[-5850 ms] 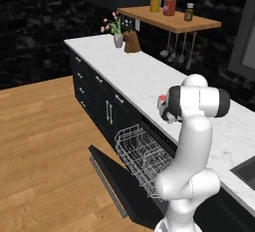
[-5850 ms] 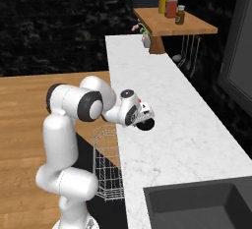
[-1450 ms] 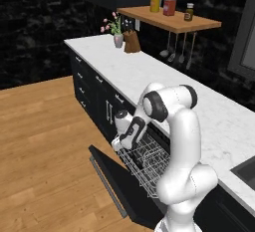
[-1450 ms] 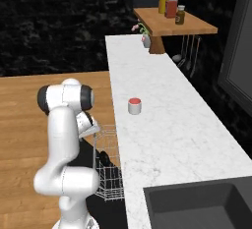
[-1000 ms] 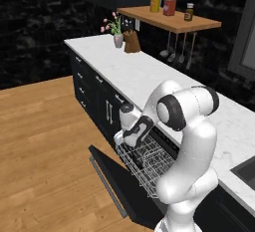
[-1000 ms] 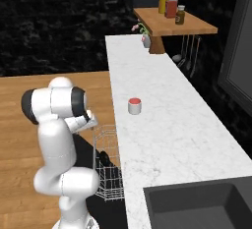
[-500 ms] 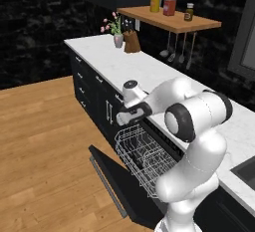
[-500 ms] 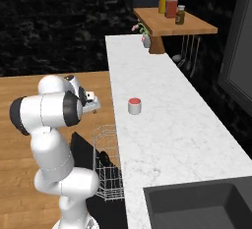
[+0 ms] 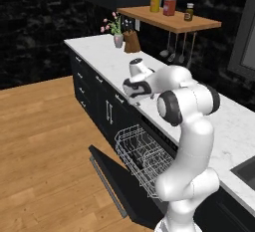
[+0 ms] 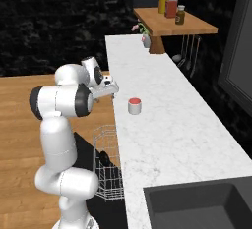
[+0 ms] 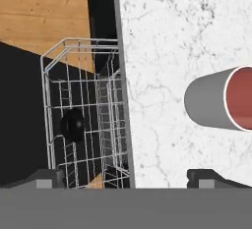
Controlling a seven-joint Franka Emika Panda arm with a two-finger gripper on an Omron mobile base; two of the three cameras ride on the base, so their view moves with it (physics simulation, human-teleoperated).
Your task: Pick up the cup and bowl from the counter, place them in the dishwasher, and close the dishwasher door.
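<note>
Risen from the rack (image 9: 141, 152), gripper (image 10: 112, 89) now hovers at the counter (image 10: 167, 125) edge, fingers spread and empty; black bowl (image 11: 73, 124) lies in the rack, lower left of hand view; cup (image 10: 134, 106) stands mid-counter, presumably next.

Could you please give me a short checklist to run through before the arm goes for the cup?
1. Bowl already in the rack: ok.
2. Cup upright on the counter, free of neighbours: ok.
3. End effector empty, fingers apart: ok.
4. End effector over the cup: not ok, it hangs at the counter edge beside it.
5. Dishwasher door down, rack pulled out: ok.
</note>
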